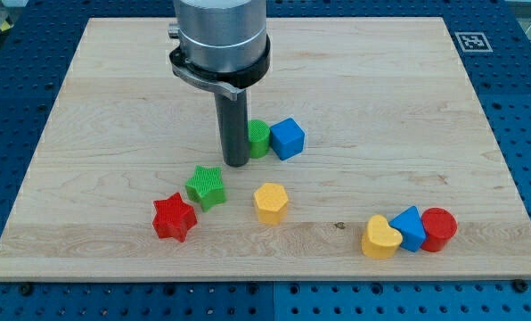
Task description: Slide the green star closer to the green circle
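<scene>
The green star (206, 186) lies left of the board's middle, below and left of my tip (237, 164). The green circle (258, 138) is partly hidden behind the rod, just right of it, touching the blue cube (287, 138). My tip stands between the star and the circle, a small gap from the star and close beside the circle.
A red star (174, 218) sits just below-left of the green star. A yellow hexagon (271, 202) lies right of the green star. A yellow heart (380, 238), a blue triangle (410, 228) and a red circle (439, 228) cluster at the lower right. The wooden board (114, 89) has an edge all round.
</scene>
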You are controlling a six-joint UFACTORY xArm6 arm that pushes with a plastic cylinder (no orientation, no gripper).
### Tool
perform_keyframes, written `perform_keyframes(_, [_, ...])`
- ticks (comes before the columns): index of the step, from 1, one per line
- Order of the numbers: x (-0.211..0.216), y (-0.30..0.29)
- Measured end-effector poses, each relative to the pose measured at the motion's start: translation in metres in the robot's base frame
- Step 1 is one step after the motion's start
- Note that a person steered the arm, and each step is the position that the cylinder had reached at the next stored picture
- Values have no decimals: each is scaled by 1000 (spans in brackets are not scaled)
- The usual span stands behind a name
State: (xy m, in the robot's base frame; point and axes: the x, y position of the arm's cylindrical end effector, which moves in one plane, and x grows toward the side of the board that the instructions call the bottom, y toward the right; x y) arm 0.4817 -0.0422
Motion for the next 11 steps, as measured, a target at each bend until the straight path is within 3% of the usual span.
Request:
perform_keyframes(4, [137, -14])
perform_keyframes(5, [137, -28])
perform_keyframes(6, [123, -49])
perform_keyframes(10, [-3, -56])
perform_keyframes(11, [-2, -57])
